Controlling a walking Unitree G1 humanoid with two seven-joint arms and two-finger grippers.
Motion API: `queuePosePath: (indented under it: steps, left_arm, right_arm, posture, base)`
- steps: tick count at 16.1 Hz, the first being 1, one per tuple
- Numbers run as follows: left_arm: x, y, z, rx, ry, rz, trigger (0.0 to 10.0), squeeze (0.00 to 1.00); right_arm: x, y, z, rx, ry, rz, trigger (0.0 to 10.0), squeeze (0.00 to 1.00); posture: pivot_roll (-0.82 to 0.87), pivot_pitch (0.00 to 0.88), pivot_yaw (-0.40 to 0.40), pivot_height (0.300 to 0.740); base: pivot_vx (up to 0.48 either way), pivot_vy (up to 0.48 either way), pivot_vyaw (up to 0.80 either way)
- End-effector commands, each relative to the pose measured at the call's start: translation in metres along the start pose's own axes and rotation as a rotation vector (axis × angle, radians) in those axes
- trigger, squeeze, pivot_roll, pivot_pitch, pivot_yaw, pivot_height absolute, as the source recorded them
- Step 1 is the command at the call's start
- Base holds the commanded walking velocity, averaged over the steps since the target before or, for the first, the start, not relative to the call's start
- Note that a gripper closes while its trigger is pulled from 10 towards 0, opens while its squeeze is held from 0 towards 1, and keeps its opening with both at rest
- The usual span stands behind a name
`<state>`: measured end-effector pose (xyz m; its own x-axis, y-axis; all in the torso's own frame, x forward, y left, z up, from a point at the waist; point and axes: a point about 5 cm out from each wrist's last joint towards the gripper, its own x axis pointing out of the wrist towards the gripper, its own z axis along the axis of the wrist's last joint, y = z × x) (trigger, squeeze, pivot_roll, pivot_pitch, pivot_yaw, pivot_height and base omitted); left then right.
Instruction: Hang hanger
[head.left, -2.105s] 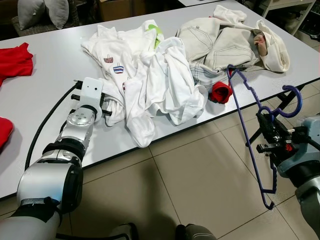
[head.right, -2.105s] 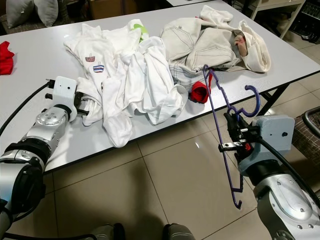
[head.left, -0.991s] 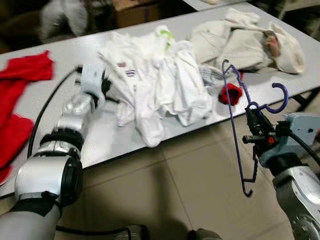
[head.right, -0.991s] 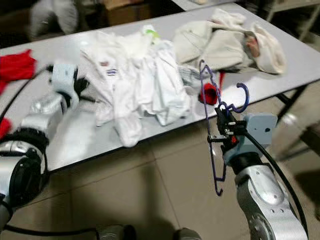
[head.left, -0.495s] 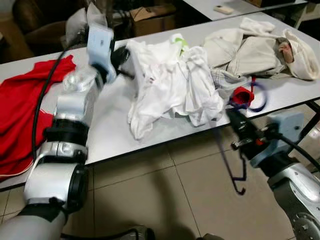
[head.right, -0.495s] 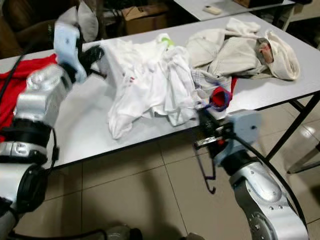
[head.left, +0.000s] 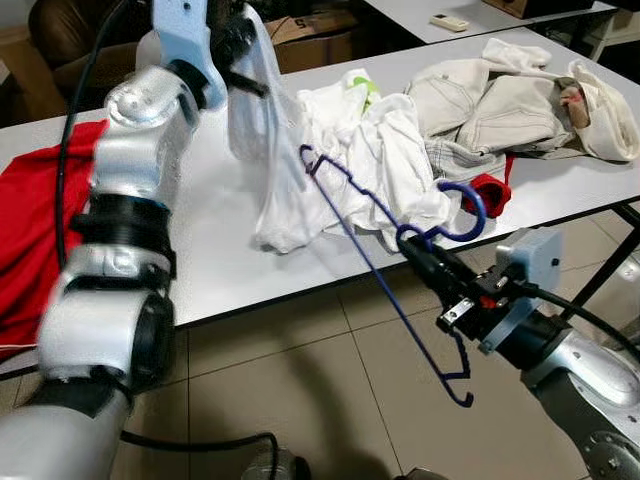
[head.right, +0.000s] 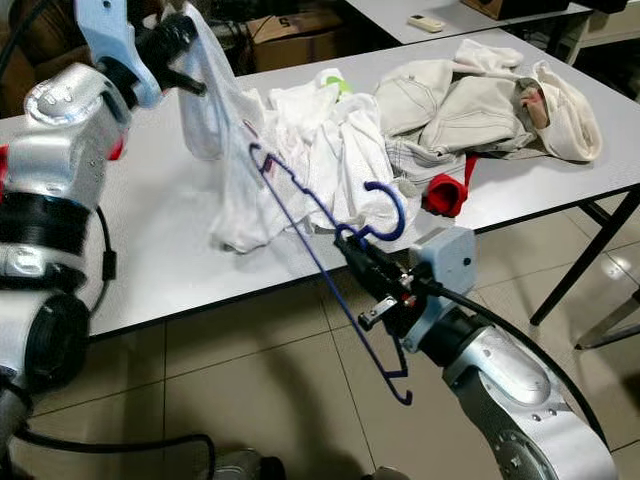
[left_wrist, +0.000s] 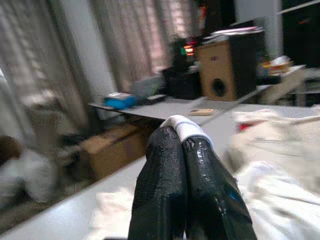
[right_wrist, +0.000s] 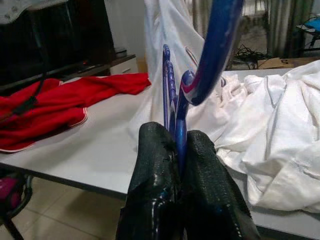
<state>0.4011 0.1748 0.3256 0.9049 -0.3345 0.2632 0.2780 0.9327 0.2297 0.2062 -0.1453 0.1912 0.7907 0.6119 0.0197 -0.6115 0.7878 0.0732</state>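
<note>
The right gripper (head.left: 428, 262) was clamped on the neck of the blue hanger (head.left: 365, 258), just off the near edge of the table (head.left: 220, 270). The hanger's frame tilted up over the table toward the lifted shirt. The left gripper (head.left: 243, 38) was pinched shut on the white shirt (head.left: 262, 135), holding it up above the table so it hung down. More white clothes (head.left: 385, 150) sat behind the hanger, beige ones (head.left: 500, 95) toward the table's right end, something red, probably a garment (head.left: 30, 230), at its left end.
</note>
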Motion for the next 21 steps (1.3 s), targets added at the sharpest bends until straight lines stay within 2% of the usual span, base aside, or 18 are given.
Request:
queuePosePath:
  steps: [1, 3, 7, 9, 10, 15, 18, 21]
  left_arm:
    - [0.000, 0.011, 0.017, 0.059, -0.045, 0.038, 0.0, 0.00]
    - [0.001, 0.007, 0.019, 0.078, -0.042, -0.005, 0.0, 0.00]
    - [0.000, -0.014, 0.009, 0.149, -0.006, -0.123, 0.0, 0.00]
    - [-0.008, -0.030, -0.007, 0.229, 0.048, -0.210, 0.0, 0.00]
    - [-0.010, -0.033, -0.011, 0.260, 0.070, -0.227, 0.0, 0.00]
    - [-0.023, -0.043, -0.023, 0.347, 0.120, -0.267, 0.0, 0.00]
    - [-0.027, -0.050, -0.023, 0.337, 0.127, -0.271, 0.0, 0.00]
    - [-0.028, -0.049, -0.028, 0.351, 0.155, -0.252, 0.0, 0.00]
  right_arm:
    - [0.000, 0.003, 0.006, 0.005, -0.029, 0.025, 10.0, 0.00]
    - [0.000, 0.008, 0.012, 0.023, -0.054, 0.070, 10.0, 0.00]
    - [0.005, 0.008, 0.011, 0.017, -0.058, 0.070, 10.0, 0.00]
    - [0.013, 0.004, 0.015, 0.018, -0.089, 0.047, 10.0, 0.00]
    - [0.016, 0.003, 0.016, 0.013, -0.092, 0.043, 10.0, 0.00]
    - [0.023, -0.002, 0.017, 0.003, -0.100, -0.012, 10.0, 0.00]
    - [0.024, -0.001, 0.015, 0.005, -0.079, 0.004, 10.0, 0.00]
    - [0.023, 0.008, 0.014, 0.019, -0.065, 0.065, 10.0, 0.00]
  posture:
    - [-0.09, 0.000, 0.123, 0.740]
    - [-0.09, 0.000, 0.122, 0.740]
    - [-0.08, 0.000, 0.117, 0.740]
    - [-0.07, 0.000, 0.111, 0.740]
    - [-0.07, 0.000, 0.111, 0.740]
    - [-0.06, 0.000, 0.098, 0.740]
    - [-0.06, 0.000, 0.092, 0.740]
    - [-0.07, 0.000, 0.092, 0.740]
  base:
    - [0.000, 0.000, 0.00]
    - [0.000, 0.000, 0.00]
    - [0.000, 0.000, 0.00]
    - [0.000, 0.000, 0.00]
    - [0.000, 0.000, 0.00]
    - [0.000, 0.000, 0.00]
    - [0.000, 0.000, 0.00]
    - [0.000, 0.000, 0.00]
